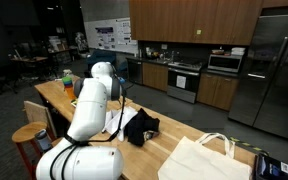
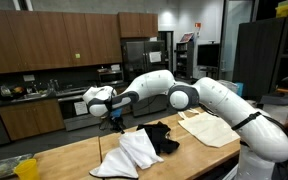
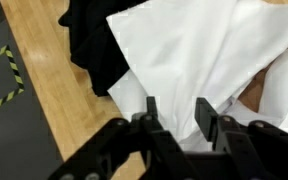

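Kitchen lab: gripper (image 3: 176, 108) hovers well above white cloth (image 3: 209, 60) on wooden counter (image 3: 49, 110), fingers partly spread, nothing clamped. In an exterior view, black cloth (image 2: 164, 137) touches white cloth's right side. Farther right, canvas tote bag (image 2: 209, 127) lies flat, contents hidden.

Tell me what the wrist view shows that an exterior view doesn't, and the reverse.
Only the wrist view shows the tool up close, with its fingers standing apart above the white cloth. It and an exterior view both show striped yellow-black tape on the floor. Only an exterior view shows the whole white arm, the beige bag, the cabinets and the refrigerator. Both show the white cloth, the black cloth touching it and the wooden table.
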Controlling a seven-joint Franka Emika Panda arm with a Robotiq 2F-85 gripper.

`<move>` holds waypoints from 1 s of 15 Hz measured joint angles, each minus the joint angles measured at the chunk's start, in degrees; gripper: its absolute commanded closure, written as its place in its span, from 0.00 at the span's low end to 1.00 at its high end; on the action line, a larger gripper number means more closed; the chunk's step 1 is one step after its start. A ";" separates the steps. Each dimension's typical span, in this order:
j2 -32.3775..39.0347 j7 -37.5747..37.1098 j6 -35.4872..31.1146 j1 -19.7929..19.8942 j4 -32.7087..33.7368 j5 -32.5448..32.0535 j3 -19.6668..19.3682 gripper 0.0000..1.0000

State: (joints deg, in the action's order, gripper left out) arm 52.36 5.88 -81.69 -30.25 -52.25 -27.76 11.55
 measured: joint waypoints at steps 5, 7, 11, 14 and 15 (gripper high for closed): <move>-7.65 -12.77 -5.36 0.22 -7.28 -3.63 -1.61 0.00; -12.35 -19.04 -7.59 0.36 -12.09 -4.11 -1.72 0.00; -20.68 -33.59 -12.56 1.00 -22.94 -3.90 -1.71 0.00; -25.79 -44.94 -16.37 1.54 -31.48 -3.36 -1.70 0.00; -27.40 -48.76 -17.70 1.73 -34.49 -2.93 -1.69 0.00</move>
State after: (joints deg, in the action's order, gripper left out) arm 24.96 -42.88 -99.39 -28.52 -86.74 -30.68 9.85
